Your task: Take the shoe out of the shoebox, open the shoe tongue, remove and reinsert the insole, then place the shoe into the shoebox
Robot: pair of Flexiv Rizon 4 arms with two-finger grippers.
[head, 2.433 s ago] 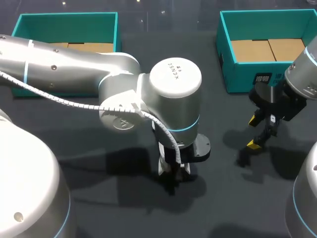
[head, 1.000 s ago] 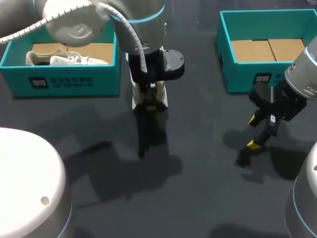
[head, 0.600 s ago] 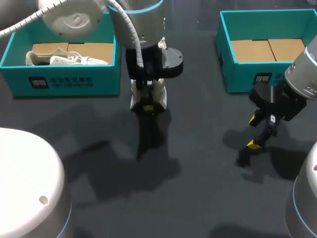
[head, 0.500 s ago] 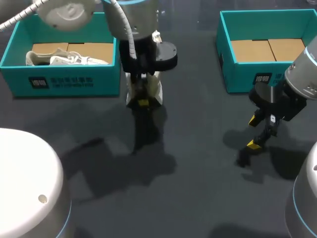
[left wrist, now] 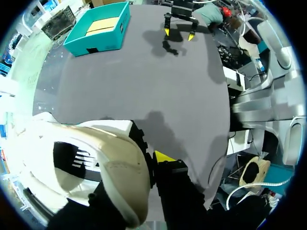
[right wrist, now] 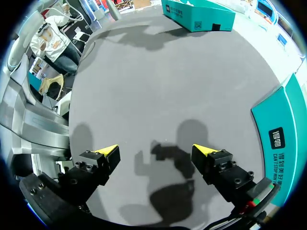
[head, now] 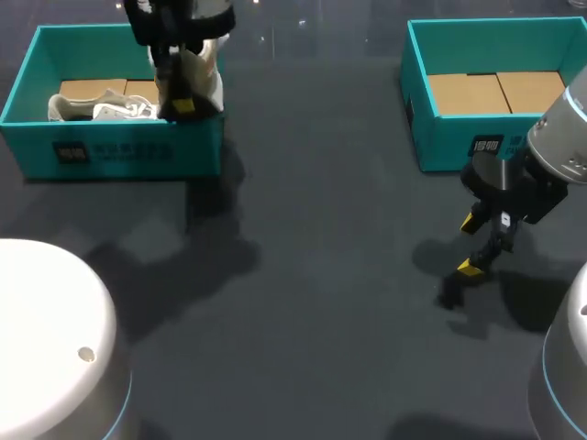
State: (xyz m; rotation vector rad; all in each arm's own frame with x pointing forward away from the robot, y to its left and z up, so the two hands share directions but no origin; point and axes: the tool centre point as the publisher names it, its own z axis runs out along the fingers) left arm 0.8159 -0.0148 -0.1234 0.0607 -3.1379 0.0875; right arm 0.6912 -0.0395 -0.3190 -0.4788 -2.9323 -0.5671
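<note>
The shoe (head: 209, 82) hangs in the air at about 11 o'clock on the table (head: 321, 275), over the 3 o'clock end of the left shoebox (head: 119, 151), and the left gripper (head: 182, 99) is clamped on it. In the left wrist view 1 yellow-tipped finger presses the outside of the shoe's (left wrist: 108, 177) pale side wall, while the other finger is hidden by the shoe. I judge the shoe to be light, with a soft upper that gives under pressure and a stiffer sole and heel. A pinch across the collar wall, as here, should carry it, though the shoe may swing or tilt when lowered. Taking it nearer the heel would likely steady it. A second shoe (head: 101, 107) lies in the same box along its 6 o'clock wall, so the free floor is at the 12 o'clock side. The right gripper (head: 481, 243) hovers with its fingers spread and nothing between them, just off the 6 o'clock side of the right shoebox (head: 495, 92). Compared with 2.4 s ago, the left arm has carried the shoe from low over the middle of the table toward 11 o'clock. The left shoebox, then covered by the arm, now shows. 0.5 s ago the shoe was just outside that box's 3 o'clock wall. The right gripper has not moved.
</note>
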